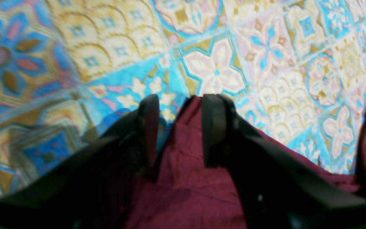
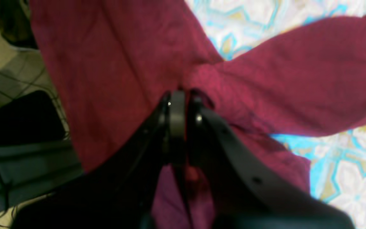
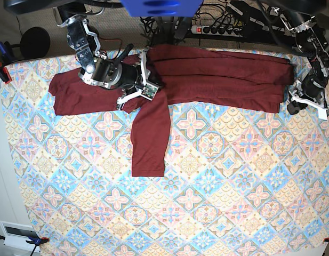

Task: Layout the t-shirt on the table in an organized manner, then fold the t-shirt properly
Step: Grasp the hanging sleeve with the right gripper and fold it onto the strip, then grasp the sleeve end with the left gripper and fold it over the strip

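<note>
The dark maroon t-shirt (image 3: 217, 80) lies stretched along the far side of the tiled table (image 3: 207, 186), with one sleeve (image 3: 148, 138) pointing toward the near edge. My right gripper (image 3: 127, 101) sits where that sleeve meets the body. In the right wrist view the right gripper (image 2: 179, 95) is shut on a bunched fold of the t-shirt (image 2: 281, 89). My left gripper (image 3: 292, 106) is at the shirt's right end. In the left wrist view the left gripper (image 1: 181, 101) is open, its fingers (image 1: 213, 127) apart, with a tip of the t-shirt (image 1: 186, 165) between them and the table (image 1: 218, 63) beyond.
A power strip (image 3: 228, 29) and cables lie behind the far table edge. The cloth lies loose at the left corner. The right wrist view shows the table's side edge with floor and dark gear (image 2: 21, 121) beyond it. A white box (image 3: 15, 232) sits at the near left.
</note>
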Robot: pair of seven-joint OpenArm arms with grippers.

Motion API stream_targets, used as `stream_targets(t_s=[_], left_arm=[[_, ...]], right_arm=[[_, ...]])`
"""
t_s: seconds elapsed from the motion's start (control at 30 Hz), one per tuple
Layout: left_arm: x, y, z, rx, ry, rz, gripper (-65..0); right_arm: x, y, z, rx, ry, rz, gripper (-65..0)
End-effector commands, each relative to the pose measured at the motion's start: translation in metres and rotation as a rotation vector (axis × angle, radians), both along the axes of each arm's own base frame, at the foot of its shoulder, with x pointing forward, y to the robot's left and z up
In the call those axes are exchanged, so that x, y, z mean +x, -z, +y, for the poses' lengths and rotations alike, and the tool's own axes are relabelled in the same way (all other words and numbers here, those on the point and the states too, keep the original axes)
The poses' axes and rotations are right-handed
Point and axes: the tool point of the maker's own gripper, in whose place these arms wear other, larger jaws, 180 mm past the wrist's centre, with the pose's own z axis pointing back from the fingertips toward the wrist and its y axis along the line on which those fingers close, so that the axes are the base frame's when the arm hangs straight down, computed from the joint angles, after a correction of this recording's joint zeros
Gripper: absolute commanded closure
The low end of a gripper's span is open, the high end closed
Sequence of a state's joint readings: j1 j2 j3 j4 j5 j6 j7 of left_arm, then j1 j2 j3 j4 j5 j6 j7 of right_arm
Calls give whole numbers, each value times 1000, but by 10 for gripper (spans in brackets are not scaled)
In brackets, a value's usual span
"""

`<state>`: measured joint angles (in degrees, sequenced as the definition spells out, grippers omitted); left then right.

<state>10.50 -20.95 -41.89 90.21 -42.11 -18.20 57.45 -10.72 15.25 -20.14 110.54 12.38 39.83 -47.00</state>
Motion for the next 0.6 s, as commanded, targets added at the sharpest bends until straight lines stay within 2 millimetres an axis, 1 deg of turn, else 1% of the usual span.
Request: stream_targets(t_s=[0.0,0.07,0.2,0.23,0.27,0.33,0.43,0.5,0.57], left_arm=[[8,-17,7,31,4,-50,-225],[8,-16,6,29,5,-49,-225],[12,-8,-12,10,51,-32,-225],[14,-7,-17,10,66,-30,-225],[17,-7,-21,7,80,-32,-225],[26,-8,-31,1,107,-41,-225],[35,-9,-42,-5,138,-49,-225],[49,-17,-51,-8,164,-77,-225],[61,-21,-66,-12,209,-92,-225]], right_arm=[[-2,-9,7,34,-21,-15,0],[-6,-8,12,36,-40,-9,0],[-13,-7,18,37,-72,-2,-5],[-15,-4,15,21,-87,-2,-14],[-16,-3,14,7,-106,-6,-27],[-20,-3,17,-2,-143,-9,-57],[-15,-7,21,-1,-160,-30,-104],[-14,-7,20,-4,-159,-32,-122],[-15,-4,13,-25,-163,-28,-128]])
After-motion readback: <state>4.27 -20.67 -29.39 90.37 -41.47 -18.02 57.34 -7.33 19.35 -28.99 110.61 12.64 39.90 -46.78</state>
